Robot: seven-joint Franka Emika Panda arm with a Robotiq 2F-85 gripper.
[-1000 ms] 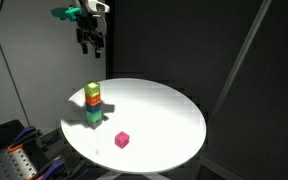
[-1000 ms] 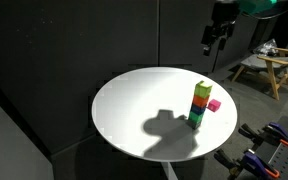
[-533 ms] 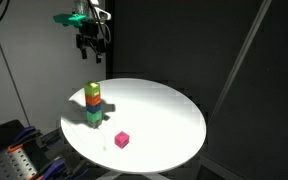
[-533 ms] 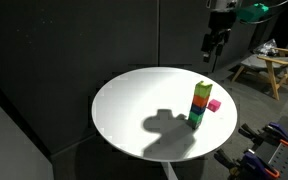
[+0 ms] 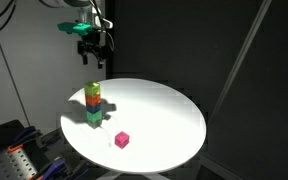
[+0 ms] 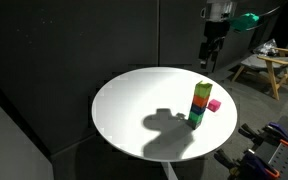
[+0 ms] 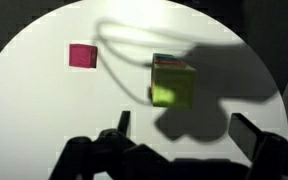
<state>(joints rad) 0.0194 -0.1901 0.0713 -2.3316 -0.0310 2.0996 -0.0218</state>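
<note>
1. Pincer [image 7: 184,132]: jaws spread wide and holding nothing. It hangs well above the table, over the block stack.
2. Block stack [image 7: 172,82]: upright near the table's edge, with a yellow-green block on top. Judged from its height, most of the stacking appears done.
3. Pink cube [image 7: 82,56]: lies alone, near the stack but not touching it. It appears to be the one piece left unstacked.
4. Table [image 7: 34,110]: round and white, carrying both.

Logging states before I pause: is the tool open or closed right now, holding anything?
Tool: open, holding nothing, high above the block stack.
</note>
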